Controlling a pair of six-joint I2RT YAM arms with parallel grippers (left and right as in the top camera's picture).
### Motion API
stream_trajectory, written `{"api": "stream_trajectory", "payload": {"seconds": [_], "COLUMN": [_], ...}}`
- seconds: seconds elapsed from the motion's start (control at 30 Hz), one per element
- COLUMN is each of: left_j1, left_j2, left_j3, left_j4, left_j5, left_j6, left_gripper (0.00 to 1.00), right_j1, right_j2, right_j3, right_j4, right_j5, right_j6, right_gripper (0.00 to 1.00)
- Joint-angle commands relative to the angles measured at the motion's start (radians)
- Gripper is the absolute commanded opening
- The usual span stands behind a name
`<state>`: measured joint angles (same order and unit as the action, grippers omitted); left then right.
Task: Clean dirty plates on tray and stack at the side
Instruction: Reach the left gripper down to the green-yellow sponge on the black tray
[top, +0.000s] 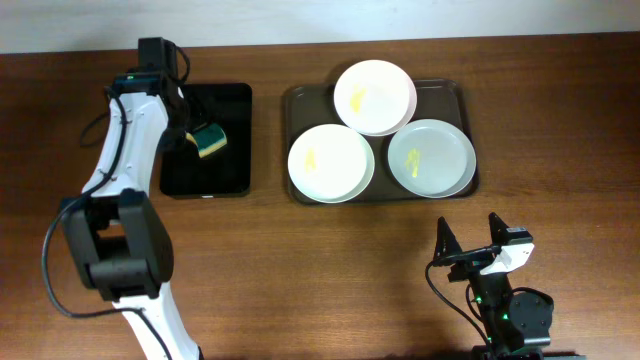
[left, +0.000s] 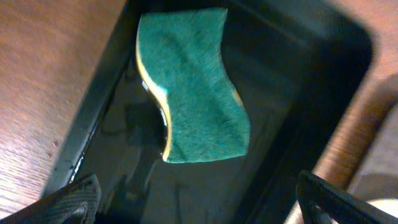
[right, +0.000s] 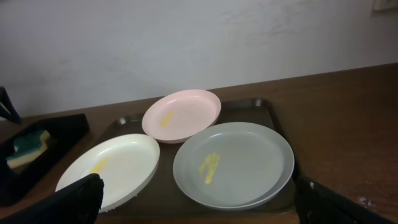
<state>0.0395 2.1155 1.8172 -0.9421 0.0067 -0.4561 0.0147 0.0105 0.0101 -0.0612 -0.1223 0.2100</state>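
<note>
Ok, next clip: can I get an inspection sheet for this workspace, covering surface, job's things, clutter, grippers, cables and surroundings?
Surface: brown wooden table, no spills seen.
Job's things: three round shallow pale plates, each with a yellow smear, on the large brown-grey rimmed tray. The back plate overlaps the front-left plate and the greenish front-right plate. None stacked at the side. Small glossy black tray holding a green-and-yellow sponge.
Clutter: none seen.
Grippers: left gripper open above the sponge, not gripping; right gripper open over bare table, apart from the plates.
Cables: black cable looped beside the left arm.
Surroundings: pale wall behind the table.
</note>
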Motion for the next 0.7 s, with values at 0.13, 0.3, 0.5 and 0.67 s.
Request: {"api": "stream_trajectory", "payload": {"seconds": [0.13,0.3,0.5,0.67], "left_j1": [-0.004,-0.004,-0.004,-0.004], "left_j2": [0.071,0.131,0.232,0.277], "left_j3": [0.180,0.179,0.179,0.179], "left_j4": [-0.074,0.002,0.014,0.008], "left_j5": [0.002,-0.041,-0.042,-0.083], "left_j6": [0.054,0.042,-0.003,-0.033], "left_gripper": [0.99,0.99,0.92,0.84], "right_j1": [0.005,0.005,0.005,0.005], "right_j2": [-0.002,-0.002,-0.002,-0.002], "right_j3": [-0.005,-0.005,-0.005,-0.005], "right_j4": [-0.004,-0.004,-0.004,-0.004], "right_j5": [-0.013,-0.012,-0.012,-0.012], "right_j6": [0.008,0.008,0.008,0.008], "right_gripper": [0.98,0.98,0.98,0.98]}}
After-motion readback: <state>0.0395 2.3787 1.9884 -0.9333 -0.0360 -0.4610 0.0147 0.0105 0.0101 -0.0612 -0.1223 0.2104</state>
